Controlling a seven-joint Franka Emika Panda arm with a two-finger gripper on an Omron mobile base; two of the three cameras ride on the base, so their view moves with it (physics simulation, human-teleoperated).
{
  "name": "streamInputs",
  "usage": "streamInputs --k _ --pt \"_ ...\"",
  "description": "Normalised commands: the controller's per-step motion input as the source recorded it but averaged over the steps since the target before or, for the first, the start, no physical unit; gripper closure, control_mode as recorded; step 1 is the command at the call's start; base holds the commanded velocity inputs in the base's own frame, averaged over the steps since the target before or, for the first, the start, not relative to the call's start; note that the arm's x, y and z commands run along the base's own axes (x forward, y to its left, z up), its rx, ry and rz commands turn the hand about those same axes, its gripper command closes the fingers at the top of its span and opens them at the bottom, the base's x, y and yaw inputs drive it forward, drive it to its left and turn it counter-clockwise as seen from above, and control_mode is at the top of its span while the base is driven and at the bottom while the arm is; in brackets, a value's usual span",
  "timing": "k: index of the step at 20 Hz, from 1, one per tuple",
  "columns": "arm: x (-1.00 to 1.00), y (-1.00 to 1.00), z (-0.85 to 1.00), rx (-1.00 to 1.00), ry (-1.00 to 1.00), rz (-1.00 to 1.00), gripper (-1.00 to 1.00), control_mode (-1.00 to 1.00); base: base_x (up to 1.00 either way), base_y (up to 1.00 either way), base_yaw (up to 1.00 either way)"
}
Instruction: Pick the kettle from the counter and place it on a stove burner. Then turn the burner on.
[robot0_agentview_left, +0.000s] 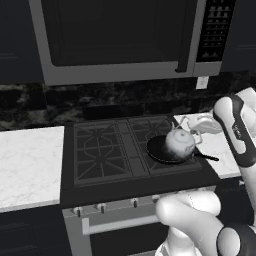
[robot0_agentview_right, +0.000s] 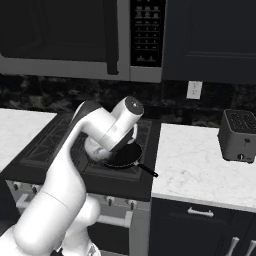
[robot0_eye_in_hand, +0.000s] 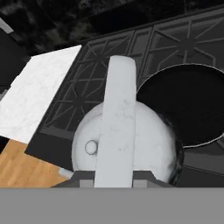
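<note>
- The kettle (robot0_agentview_left: 179, 141) sits right of centre in the left base view, over the black frying pan (robot0_agentview_left: 162, 151) on the stove's right side — whether it touches the pan cannot be told.
- In the hand view the kettle (robot0_eye_in_hand: 131, 144) lies at lower centre, its pale handle (robot0_eye_in_hand: 117, 118) running up the frame, with the pan (robot0_eye_in_hand: 188, 103) to the right.
- The jaws are closed on the kettle's handle — the fingertips show on either side of it.
- The stove burner grates (robot0_agentview_left: 102, 150) spread left of the pan.
- White marble table (robot0_agentview_left: 30, 165) lies at the left; a toaster (robot0_agentview_right: 239, 134) stands at the right of the right base view.
</note>
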Motion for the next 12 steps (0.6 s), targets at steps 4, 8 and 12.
streamInputs --k 4,8,12 --pt "-0.03 1.0 0.0 0.06 0.0 0.0 1.0 -1.0 0.0 0.0 0.0" --pt "0.0 1.0 0.0 0.05 0.0 0.0 1.0 -1.0 0.0 0.0 0.0" --pt "0.0 0.98 0.0 0.05 0.01 0.0 1.0 -1.0 0.0 0.0 0.0"
